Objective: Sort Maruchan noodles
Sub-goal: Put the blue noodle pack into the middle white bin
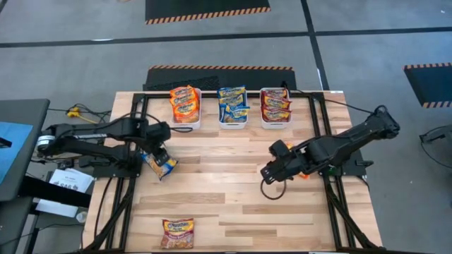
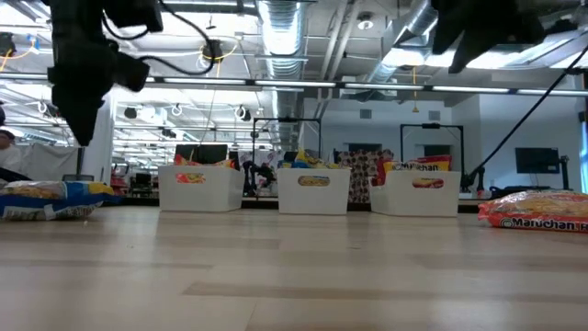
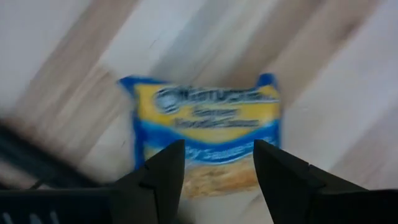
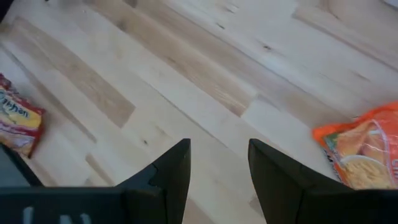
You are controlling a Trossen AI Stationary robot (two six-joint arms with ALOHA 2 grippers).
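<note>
Nearest, at the front edge of the pale wooden plank bench [image 1: 233, 204], one dark red glossy ramen packet [image 1: 177, 233] lies flat, its lower edge close to the frame's cut. Mid-bench, left side: the left claw [image 1: 159, 156] hangs over a blue-and-yellow glossy ramen packet [image 3: 205, 134], fingers spread apart and released, the packet lying on the boards; its lower end is hidden behind the fingers in the wrist view, print blurred. Right side: the right claw [image 1: 272, 171] stands released above bare wood, gripping nothing; an orange glossy ramen packet [image 4: 364, 149] beside it is largely hidden under the arm from above. Open planks lie between the arms. Far edge: three white rectangular plastic bins [image 1: 233, 120] in a row, holding orange, blue-and-yellow and dark red packets. Beyond, a workshop with ceiling ducts.
</note>
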